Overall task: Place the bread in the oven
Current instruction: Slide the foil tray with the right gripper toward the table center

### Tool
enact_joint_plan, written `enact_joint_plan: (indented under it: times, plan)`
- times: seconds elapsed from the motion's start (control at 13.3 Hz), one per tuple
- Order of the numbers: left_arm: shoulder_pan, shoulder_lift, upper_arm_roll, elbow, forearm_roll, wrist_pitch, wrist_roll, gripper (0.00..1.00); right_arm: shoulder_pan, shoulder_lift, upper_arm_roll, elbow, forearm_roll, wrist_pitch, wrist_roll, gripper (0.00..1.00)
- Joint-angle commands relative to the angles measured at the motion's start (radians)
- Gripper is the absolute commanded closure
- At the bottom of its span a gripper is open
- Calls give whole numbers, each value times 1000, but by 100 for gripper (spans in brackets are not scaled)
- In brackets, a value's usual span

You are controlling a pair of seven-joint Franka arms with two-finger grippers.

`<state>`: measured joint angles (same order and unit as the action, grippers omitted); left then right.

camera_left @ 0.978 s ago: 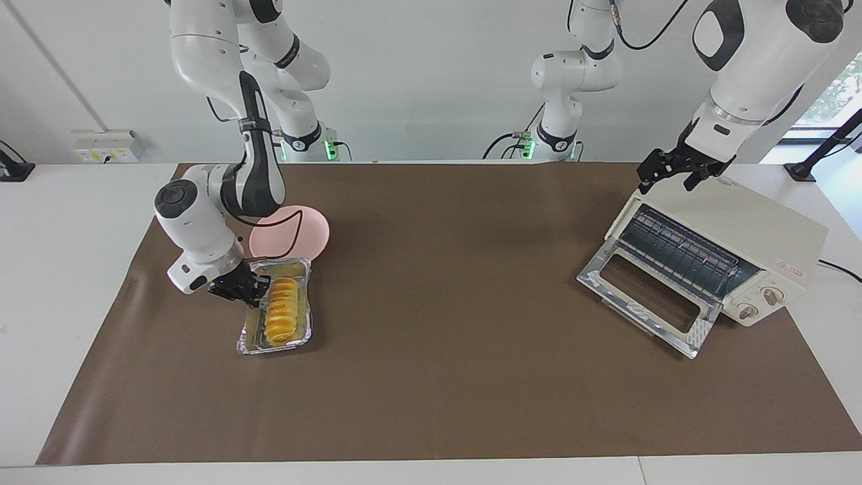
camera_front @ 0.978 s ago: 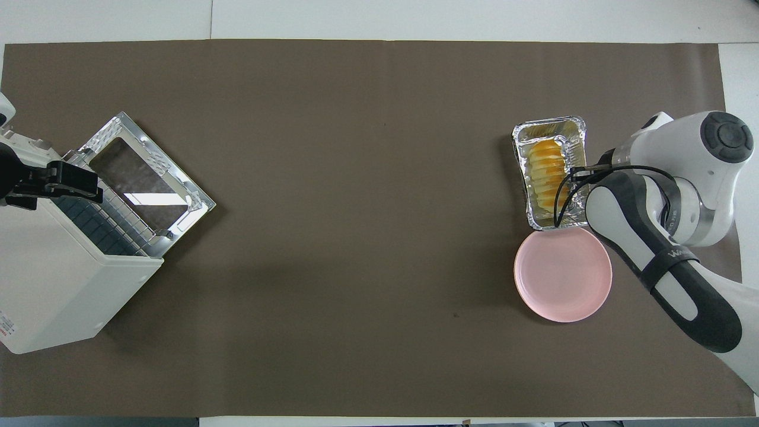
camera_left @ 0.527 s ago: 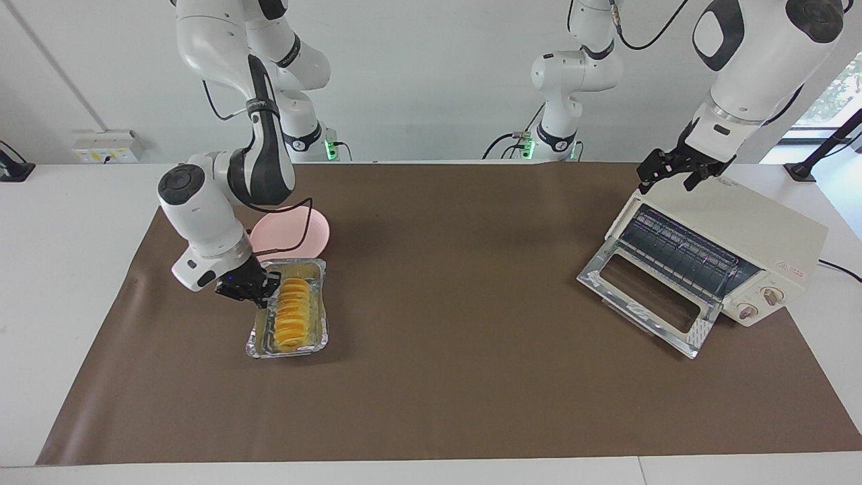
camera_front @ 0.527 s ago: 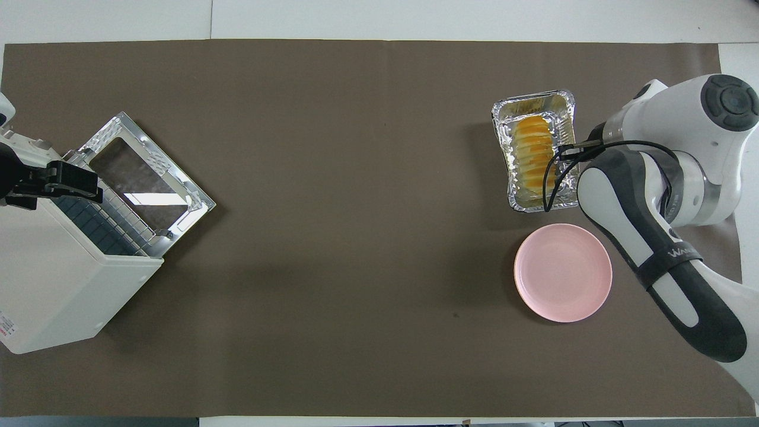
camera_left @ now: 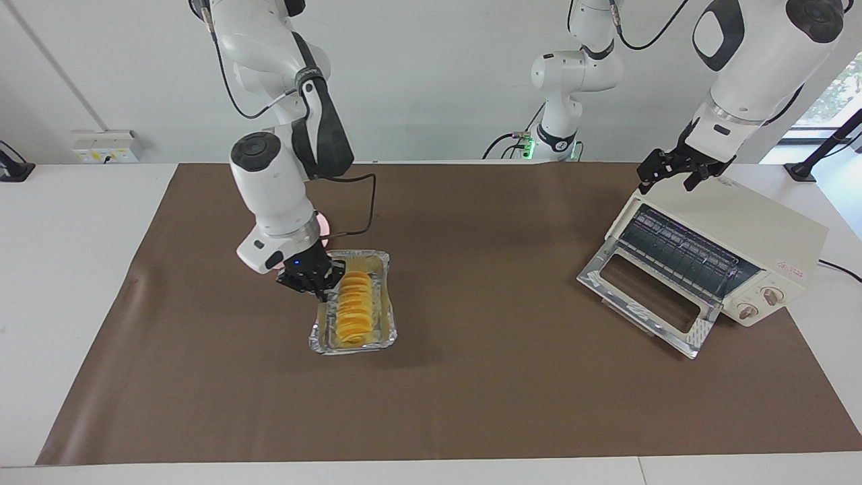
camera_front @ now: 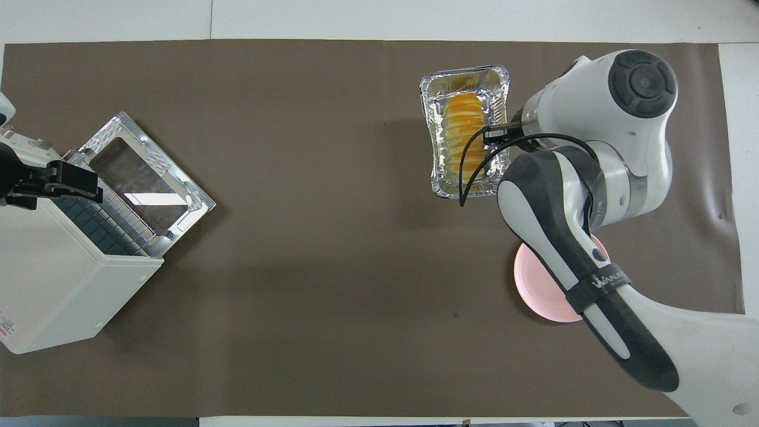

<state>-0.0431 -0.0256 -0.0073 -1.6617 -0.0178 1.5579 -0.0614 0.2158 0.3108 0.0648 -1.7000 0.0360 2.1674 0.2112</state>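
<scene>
The right end effector (camera_left: pixel 312 278) is pinched shut on the rim of the crinkled silver foil tray (camera_left: pixel 384 316), which carries the ridged yellow-orange bread loaf (camera_left: pixel 352 311) over the middle of the brown-covered bench (camera_left: pixel 471 391). To do this carry well, keep the tray level, since a one-sided grip on thin foil probably sags, and approach square to the rack. The cream-white toaster oven (camera_left: pixel 754 236) sits at the left arm's end, its glass door (camera_left: pixel 646 296) dropped open. The left end effector (camera_left: pixel 675 168) waits, spread, over the oven's top corner and could crowd the approach. The round pink plate (camera_front: pixel 542 296) lies mostly hidden under the right arm.
</scene>
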Motion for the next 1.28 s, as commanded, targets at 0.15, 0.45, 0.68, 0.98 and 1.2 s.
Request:
enact_joint_plan:
  times: [0.15,0.45,0.68,0.98,1.2]
  plan:
    - [8,-27,1,-23,-5,-7,2,0,137,140,-2,160,5,-44,179,100]
    - [17,-27,6,-18,-5,-12,2,0,209,250,0,214,13,32,293,100]
    - [17,-27,6,-18,-5,-12,0,0,229,287,0,206,28,110,300,100]
    - [16,-28,4,-20,-5,1,11,0,249,292,-2,194,25,124,353,99]
    - [-1,-28,1,-24,1,24,-9,0,257,289,-2,192,18,100,358,7]
